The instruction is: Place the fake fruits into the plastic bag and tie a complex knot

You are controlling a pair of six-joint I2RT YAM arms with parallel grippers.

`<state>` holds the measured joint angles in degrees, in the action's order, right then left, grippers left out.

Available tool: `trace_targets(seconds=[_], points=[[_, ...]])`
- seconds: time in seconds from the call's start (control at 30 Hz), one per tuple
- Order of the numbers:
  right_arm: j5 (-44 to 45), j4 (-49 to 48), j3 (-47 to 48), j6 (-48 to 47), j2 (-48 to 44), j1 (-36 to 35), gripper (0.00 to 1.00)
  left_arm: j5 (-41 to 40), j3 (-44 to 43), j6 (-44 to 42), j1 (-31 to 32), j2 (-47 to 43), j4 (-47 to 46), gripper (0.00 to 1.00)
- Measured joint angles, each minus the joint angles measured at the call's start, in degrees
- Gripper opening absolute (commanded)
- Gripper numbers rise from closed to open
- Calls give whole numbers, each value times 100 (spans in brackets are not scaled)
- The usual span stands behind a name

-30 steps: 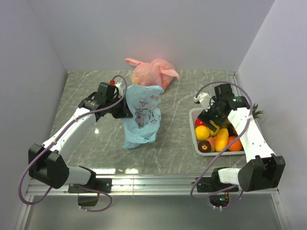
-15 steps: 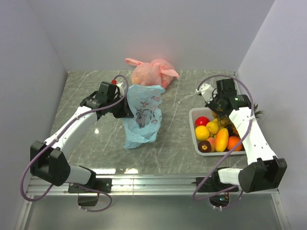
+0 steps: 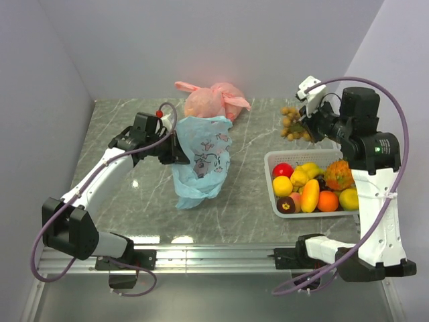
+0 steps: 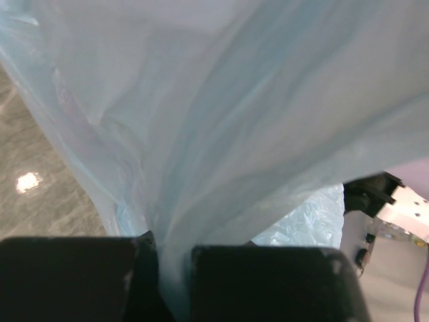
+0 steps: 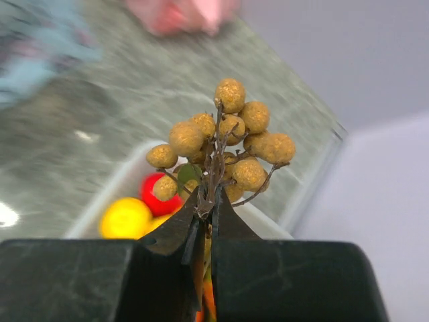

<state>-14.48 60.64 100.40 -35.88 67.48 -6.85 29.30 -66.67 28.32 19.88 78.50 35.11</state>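
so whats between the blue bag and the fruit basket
Nothing. In the top view only bare table lies between the blue bag and the fruit basket.

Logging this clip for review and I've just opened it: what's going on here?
The left gripper is shut on a fold of the light-blue plastic bag, holding it upright on the table. The right gripper pinches the stem of a cluster of small brown fruits, held in the air beyond the white basket. The other fake fruits lie in that basket. A knotted pink bag sits at the back.
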Motion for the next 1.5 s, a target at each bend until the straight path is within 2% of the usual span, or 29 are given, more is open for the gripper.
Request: trace_targets(seconds=[0.17, 0.3, 0.43, 0.53, 0.77, 0.97, 1.1, 1.17, 1.2, 1.23, 1.27, 1.33, 1.5], points=[[-1810, 417, 2, 216, -48, -81, 0, 321, -20, 48, -9, 11, -129, 0], [-2704, 354, -398, 645, -87, -577, 0, 597, -20, 87, -17, 15, -201, 0], [-3272, -170, -557, 1357, -42, -955, 0, 863, -20, 90, -20, 39, -330, 0], [-3425, -1099, -697, 2033, -42, -1126, 0, 1075, -15, 90, -20, 90, -461, 0], [-3106, -3036, -1670, 3145, 136, -2085, 0, 1871, -2, 44, -52, 256, -728, 0], [-1460, -4293, -3423, 3381, 203, -2850, 0, 2485, 291, 127, -195, 396, -1169, 0], [-678, -4450, -3943, 3294, 549, -3086, 0, 2645, 396, 122, -306, 555, -1196, 0], [-501, -4430, -3932, 3220, 898, -3217, 22, 2712, 396, 94, -319, 640, -1191, 0], [-461, -4371, -3904, 3171, 1082, -3289, 37, 2752, 396, 85, -326, 671, -1187, 0], [-444, -4291, -3869, 3161, 1239, -3338, 58, 2787, 396, 83, -332, 702, -1182, 0], [-442, -4214, -3836, 3132, 1421, -3392, 86, 2846, 396, 81, -337, 739, -1176, 0], [-457, -4081, -3823, 3034, 1679, -3464, 94, 2922, 396, 57, -350, 780, -1169, 0], [-507, -3827, -3733, 3003, 1749, -3541, 97, 3108, 400, -120, -439, 802, -1128, 1]])
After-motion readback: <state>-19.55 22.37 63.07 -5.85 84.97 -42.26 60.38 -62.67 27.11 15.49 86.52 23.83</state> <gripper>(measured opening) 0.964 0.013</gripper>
